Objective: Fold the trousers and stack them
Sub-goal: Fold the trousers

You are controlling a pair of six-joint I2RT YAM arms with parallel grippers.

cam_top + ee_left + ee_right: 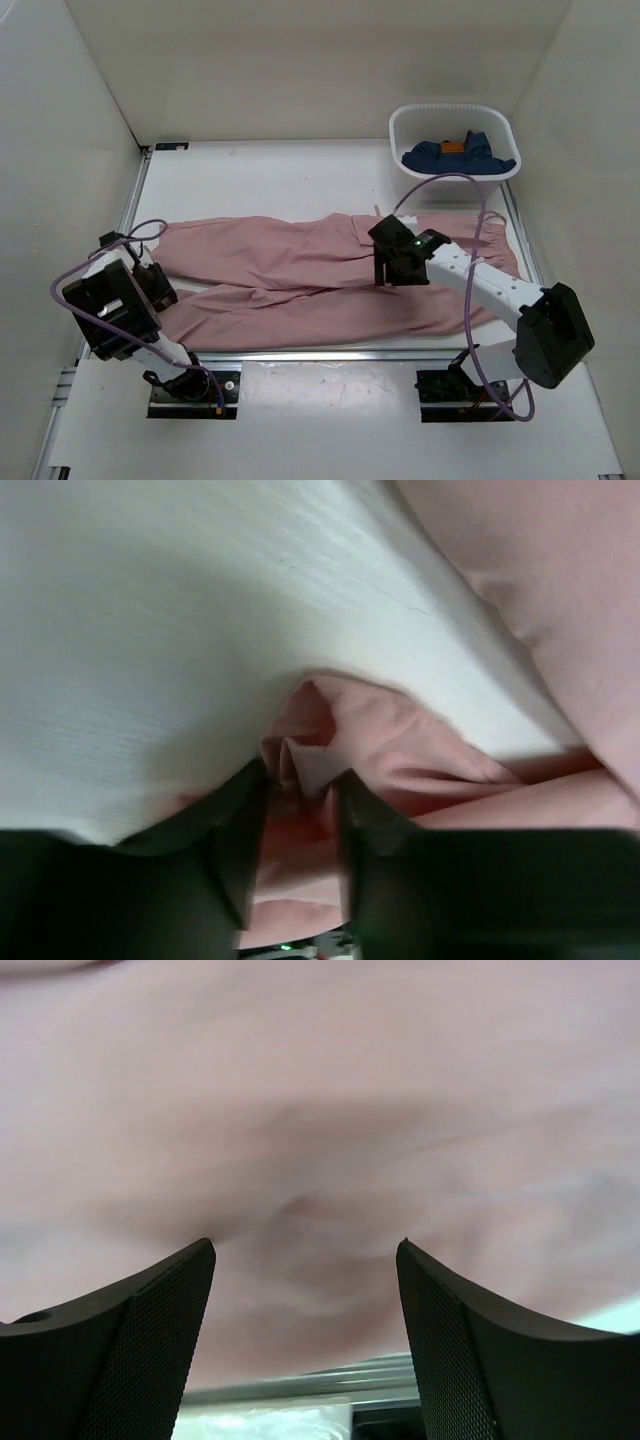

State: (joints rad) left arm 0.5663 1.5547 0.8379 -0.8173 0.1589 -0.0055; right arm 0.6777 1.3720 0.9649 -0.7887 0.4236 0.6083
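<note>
While low over the trousers (290,262), left jaws closing on fabric, right jaws wide and empty.

Across table (260,180): trousers (290,262); basket (428,128) behind right end, garments (462,157) inside.

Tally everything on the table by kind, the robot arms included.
Pink trousers: 1
White basket: 1
Dark blue clothing heap, in the basket: 1 (separate pieces cannot be told)
Robot arms: 2 (left arm, right arm)
Total: 5
</note>
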